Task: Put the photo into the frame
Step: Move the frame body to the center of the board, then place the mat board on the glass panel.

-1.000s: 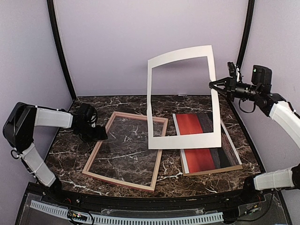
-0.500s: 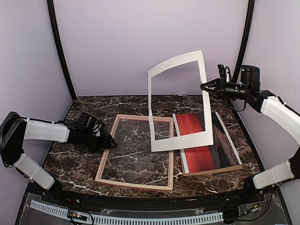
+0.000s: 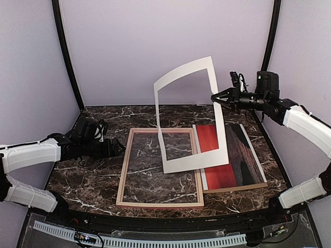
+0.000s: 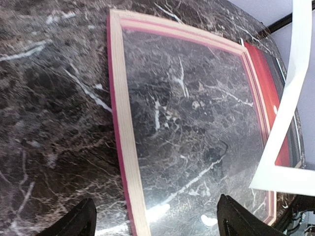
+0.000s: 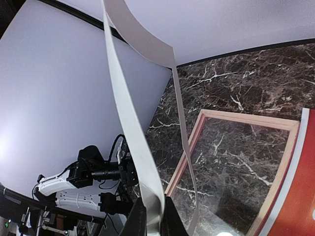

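left pincer (image 3: 118, 148): spread wide, empty, low by the frame's left rail | right pincer (image 3: 215, 98): clamped on white mat board (image 3: 192, 165), raised upright | frame (image 3: 124, 175): flat on table (image 3: 83, 181), pale side up | photo (image 3: 222, 178): flat, just right of frame, outside it

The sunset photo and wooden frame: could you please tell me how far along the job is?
Done: the pale-backed wooden frame lies face down. In hand: the right gripper holds the white mat board tilted up over the red-orange sunset photo; the left gripper is open beside the frame. Left: the photo goes in.
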Robot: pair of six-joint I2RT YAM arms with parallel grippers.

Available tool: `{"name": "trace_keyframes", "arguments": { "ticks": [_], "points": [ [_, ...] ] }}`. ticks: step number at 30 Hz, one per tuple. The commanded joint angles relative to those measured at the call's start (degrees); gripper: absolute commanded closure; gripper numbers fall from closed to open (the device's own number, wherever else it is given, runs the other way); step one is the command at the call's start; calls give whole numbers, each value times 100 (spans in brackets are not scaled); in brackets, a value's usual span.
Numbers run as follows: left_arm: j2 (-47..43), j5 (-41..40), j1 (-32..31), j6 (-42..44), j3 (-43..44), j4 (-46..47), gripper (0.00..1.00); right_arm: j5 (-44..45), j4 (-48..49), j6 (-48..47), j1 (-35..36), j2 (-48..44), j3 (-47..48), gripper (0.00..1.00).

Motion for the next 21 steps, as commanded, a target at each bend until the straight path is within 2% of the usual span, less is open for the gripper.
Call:
{"name": "trace_keyframes", "arguments": {
  "ticks": [1,8,16,21],
  "points": [
    [-473,-1307,51,501,251,-716,10,128,653,348,568,67,88,100],
    [-524,-1529,482,745,453,-985,5,276,1754,964,1430,582,19,100],
    [-893,-1954,535,822,576,-1173,5,1251,1765,817,1449,1281,-757,100],
    [-842,-1820,535,918,594,-1071,5,1446,2441,1068,1415,1835,-1379,100]
  ]
}}
